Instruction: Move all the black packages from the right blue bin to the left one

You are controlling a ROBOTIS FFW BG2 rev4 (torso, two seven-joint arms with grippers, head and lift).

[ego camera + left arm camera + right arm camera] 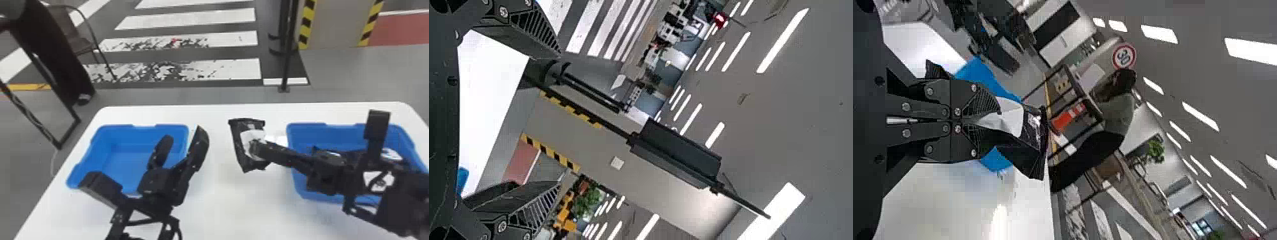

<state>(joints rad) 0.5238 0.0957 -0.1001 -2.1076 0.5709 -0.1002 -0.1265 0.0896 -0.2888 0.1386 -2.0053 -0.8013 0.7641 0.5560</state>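
gripping the black package (237, 143) by one end in the right claw (993, 120), likely leaving the rest free for the left claw to take, above the counter (229, 198) between right bin (306, 137) and left bin (111, 148), with left claw (183, 135) spread wide, seemingly ready to take it.

A hand could cross the table (210, 111) along its far edge, but nearer, the left gripper (183, 137) blocks the right side of the left bin (111, 132) and a black package (237, 140) the middle.
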